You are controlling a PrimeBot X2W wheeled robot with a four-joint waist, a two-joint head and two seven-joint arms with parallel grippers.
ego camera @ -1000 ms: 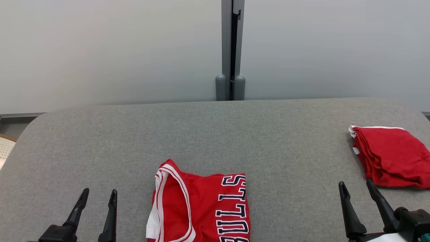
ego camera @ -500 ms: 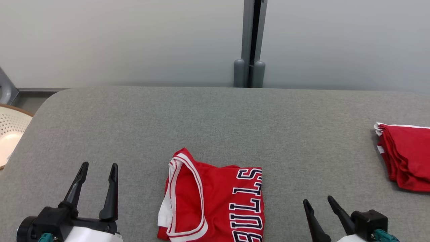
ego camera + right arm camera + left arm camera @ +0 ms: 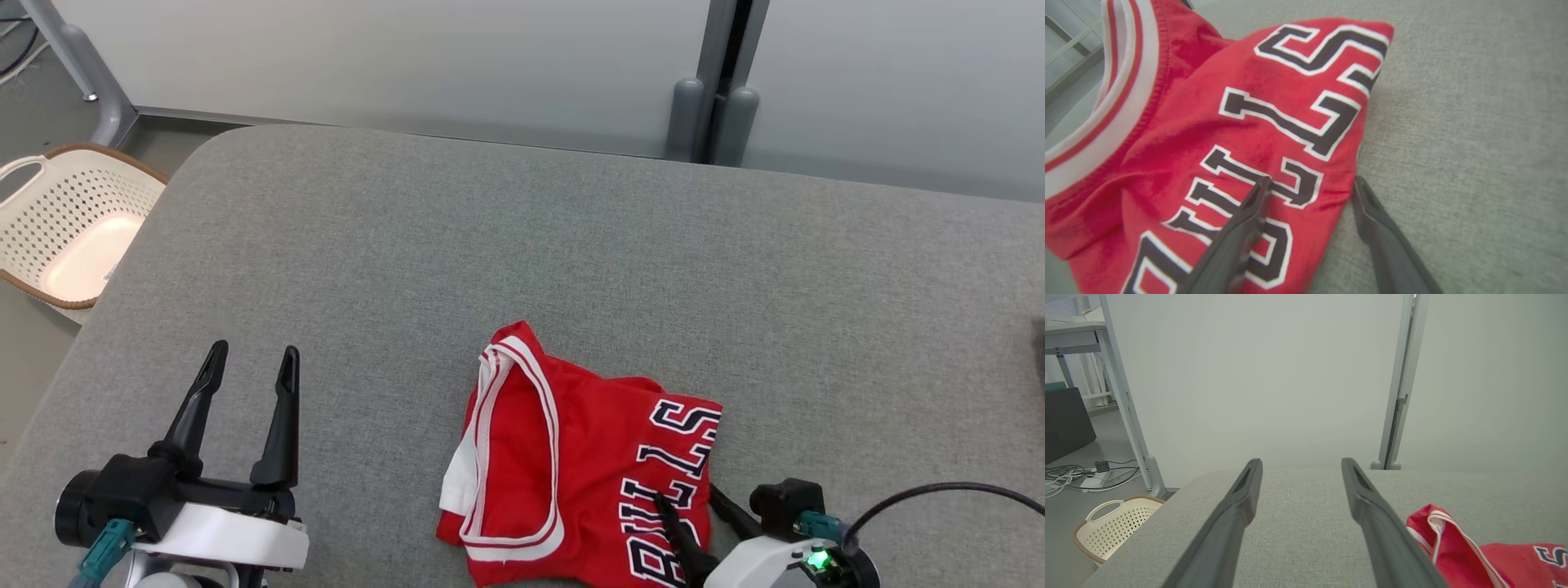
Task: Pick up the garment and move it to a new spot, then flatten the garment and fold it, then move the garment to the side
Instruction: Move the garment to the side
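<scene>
The jersey (image 3: 571,457) lies on the table (image 3: 522,245) at the near edge, a little right of centre. It is doubled into a compact block, collar to the left and lettering down the right side. To me that reads as the flattening and folding being done, or close to it: the edges are fairly square, though the collar corner pokes out at the far left. What I judge is left is the last step, moving it to the side.

My right gripper (image 3: 686,502) is at the jersey's near right edge with its jaws spread. The right wrist view shows one finger over the lettering and the other above bare table just beside the hem, so the jaws straddle the edge. Nothing is pinched yet, and I cannot tell whether either finger touches the cloth.

My left gripper (image 3: 253,359) hangs over bare table well to the left, jaws also released and empty, well apart from the jersey. A basket (image 3: 73,237) sits on the floor beyond the table's far left corner.
</scene>
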